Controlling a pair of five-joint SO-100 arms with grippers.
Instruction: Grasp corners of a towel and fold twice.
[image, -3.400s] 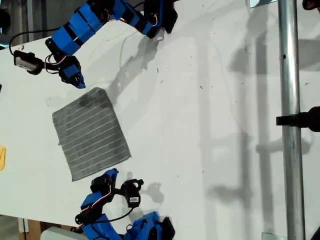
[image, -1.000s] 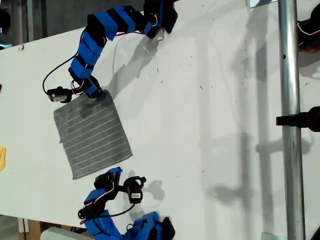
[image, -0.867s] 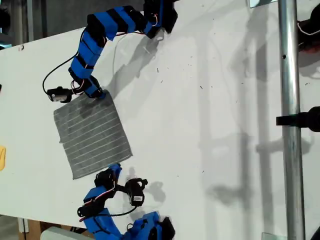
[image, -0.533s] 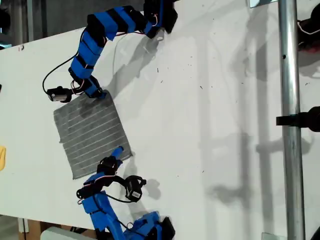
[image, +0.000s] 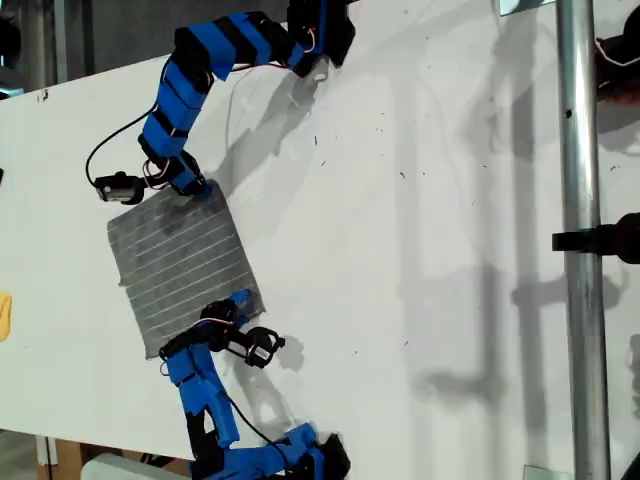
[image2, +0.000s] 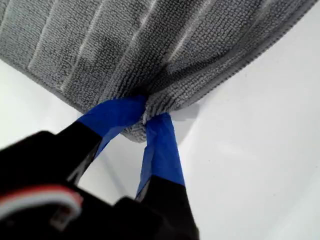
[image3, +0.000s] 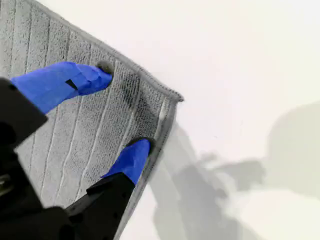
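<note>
The towel (image: 183, 268) lies flat on the white table (image: 420, 150), well toward the table edge at the exterior view's left. A blue arm stands over each of the two corners on its side toward that view's right.

The first claw (image2: 147, 116) is clamped on one corner. Its two blue tips meet with a fold of grey pile bunched between them, and the cloth puckers up around the bite. The second claw (image3: 124, 107) stands apart, both tips pressed down on the cloth just inside another corner (image3: 175, 97), with nothing pinched between them yet.

It looks like a light, limp microfibre cloth with no stiffness at all. Lift it by one point and the rest will sag and drag. The pile seems grippy against the taped tips, so slipping out is less of a worry than catching too little. The hemmed edge is the thickest part, and it looks the best place to bite, right at the corner tip across the hem. The open claw seems set a little far in. Closing there, it would have to scrape up a ridge of cloth. With both corners held, they should rise evenly so the stripes stay square for the fold.
</note>
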